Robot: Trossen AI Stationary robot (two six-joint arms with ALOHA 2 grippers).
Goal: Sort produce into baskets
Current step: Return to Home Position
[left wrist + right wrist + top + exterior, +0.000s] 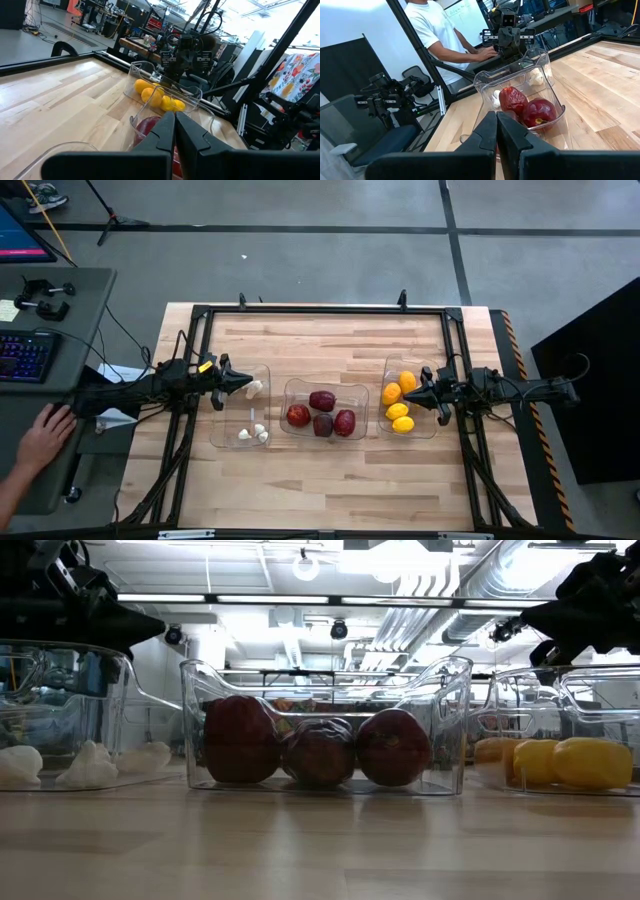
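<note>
Sorting looks done, as far as you can judge from above. White garlic [254, 433] lies in the left bin [228, 420], four dark red fruit [322, 401] sit in the middle bin [300, 388], and the yellow and orange lemons [398, 411] are in the right bin [428, 428]. You can see no piece of produce lying loose on the wooden table [330, 490], and each bin holds only one kind.

Your left gripper [249, 384] hangs over the left bin, near one garlic piece, and its fingers [161, 136] are pressed together with nothing between them. Your right gripper [406, 392] hovers over the right bin beside the lemons, and its fingers [486, 136] are likewise closed and empty.

Nothing remains, by my reading; both arms are already in their rest pose. A person's hand [45, 435] rests on the desk beside the table, well apart from the arms.
</note>
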